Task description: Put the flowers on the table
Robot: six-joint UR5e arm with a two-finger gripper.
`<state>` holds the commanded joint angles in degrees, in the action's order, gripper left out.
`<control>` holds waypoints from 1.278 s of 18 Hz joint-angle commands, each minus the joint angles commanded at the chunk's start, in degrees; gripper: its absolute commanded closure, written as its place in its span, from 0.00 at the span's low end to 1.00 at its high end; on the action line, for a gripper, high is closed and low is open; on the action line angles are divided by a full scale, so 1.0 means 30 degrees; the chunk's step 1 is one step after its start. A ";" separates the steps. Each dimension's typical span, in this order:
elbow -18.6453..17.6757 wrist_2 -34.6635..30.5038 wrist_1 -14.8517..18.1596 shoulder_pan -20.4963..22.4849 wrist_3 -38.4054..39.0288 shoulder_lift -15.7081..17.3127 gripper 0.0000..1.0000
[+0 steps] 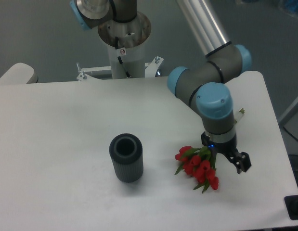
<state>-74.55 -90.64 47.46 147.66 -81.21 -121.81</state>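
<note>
The flowers [199, 166], red tulips with green leaves, lie on the white table [62, 125] to the right of centre, heads toward the front. Most of their stems are hidden behind my arm; only the pale stem end [240, 112] shows beyond it. My gripper [226, 156] hangs low over the stems just behind the blooms. Its fingers stand spread apart, one by the leaves and the other finger [242, 163] out to the right. The gripper is open and the bunch rests on the tabletop.
A dark grey ribbed cylinder vase [126, 157] stands upright on the table, left of the flowers. The robot's base column [123, 43] rises behind the far edge. The table's right edge [278, 144] is close to the gripper.
</note>
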 joint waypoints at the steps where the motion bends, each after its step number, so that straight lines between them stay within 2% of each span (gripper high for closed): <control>1: 0.0558 0.0821 0.0204 0.0029 0.0029 -0.0059 0.01; 4: 0.1529 0.1764 0.1317 0.0234 0.0029 -0.0031 0.01; 8: 0.1823 0.3227 0.1785 0.1141 -0.0029 0.0115 0.01; 10: 0.2261 0.3844 0.2546 0.1551 -0.0233 0.0145 0.01; 14: 0.3375 0.5044 0.4801 0.2517 -0.2193 0.0116 0.02; 18: 0.3874 0.5751 0.5624 0.3368 -0.3717 0.0028 0.02; 23: 0.3875 0.5751 0.5714 0.3516 -0.4131 0.0028 0.01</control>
<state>-62.93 -73.39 64.60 158.20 -93.60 -121.73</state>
